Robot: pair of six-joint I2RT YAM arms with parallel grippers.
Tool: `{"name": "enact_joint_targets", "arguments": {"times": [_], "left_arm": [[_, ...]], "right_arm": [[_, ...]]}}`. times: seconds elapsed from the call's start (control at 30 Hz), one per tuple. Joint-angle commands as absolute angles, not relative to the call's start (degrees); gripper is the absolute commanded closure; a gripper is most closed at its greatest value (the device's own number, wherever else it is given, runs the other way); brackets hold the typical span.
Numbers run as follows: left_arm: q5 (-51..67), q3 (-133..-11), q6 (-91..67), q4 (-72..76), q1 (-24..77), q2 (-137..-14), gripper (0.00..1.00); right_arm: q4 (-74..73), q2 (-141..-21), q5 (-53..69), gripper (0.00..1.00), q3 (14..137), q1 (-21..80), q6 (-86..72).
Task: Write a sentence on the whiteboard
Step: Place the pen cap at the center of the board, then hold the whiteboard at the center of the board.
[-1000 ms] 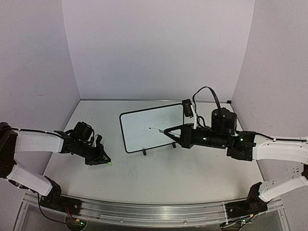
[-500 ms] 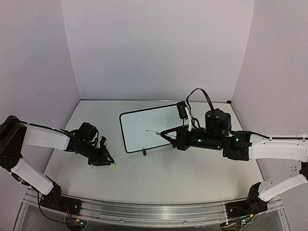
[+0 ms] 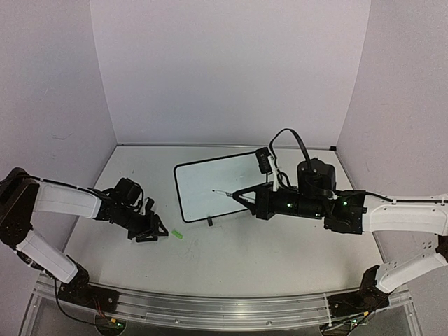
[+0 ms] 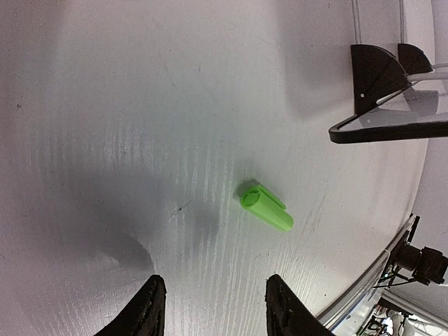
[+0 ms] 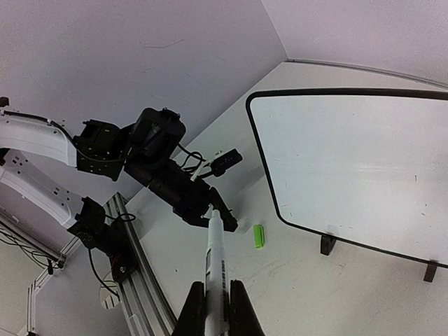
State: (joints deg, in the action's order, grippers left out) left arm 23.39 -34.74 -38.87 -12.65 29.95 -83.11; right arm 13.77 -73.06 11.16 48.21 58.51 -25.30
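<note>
Bearing dark print too small to read, the marker sat clamped in the right gripper. That arm reached leftward, the pen tip before the whiteboard, which stood on its feet mid-table. The left gripper hung low over the table, jaws apart; the green cap lay loose beyond them.

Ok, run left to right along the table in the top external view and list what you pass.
left gripper → green cap → whiteboard. The right gripper and its marker overlap the whiteboard, so they are left out.
</note>
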Motion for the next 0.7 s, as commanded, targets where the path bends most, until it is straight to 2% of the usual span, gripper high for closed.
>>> {"name": "enact_joint_targets", "arguments": {"times": [0.0, 0.07, 0.17, 0.47, 0.67], "left_arm": [[20.5, -39.8, -36.3, -16.6, 30.0, -78.8, 0.39], [20.1, -42.1, -33.8, -19.4, 29.8, -77.1, 0.3], [20.7, -46.0, -28.5, -23.5, 28.8, -74.9, 0.24], [23.8, -59.4, -7.9, -29.9, 27.9, -74.5, 0.18], [28.5, -68.3, -2.6, -31.8, 27.9, -81.1, 0.15]], "right_arm": [[14.0, -71.4, 11.2, 1.0, 50.4, 58.8, -24.5], [14.0, -70.7, 11.3, 1.0, 50.4, 58.8, -24.5], [14.2, -69.6, 10.8, 1.0, 49.8, 58.8, -24.1], [15.5, -68.2, 14.3, 1.0, 48.0, 56.1, -24.0], [17.3, -69.4, 20.1, 1.0, 47.9, 52.8, -24.2]]}}
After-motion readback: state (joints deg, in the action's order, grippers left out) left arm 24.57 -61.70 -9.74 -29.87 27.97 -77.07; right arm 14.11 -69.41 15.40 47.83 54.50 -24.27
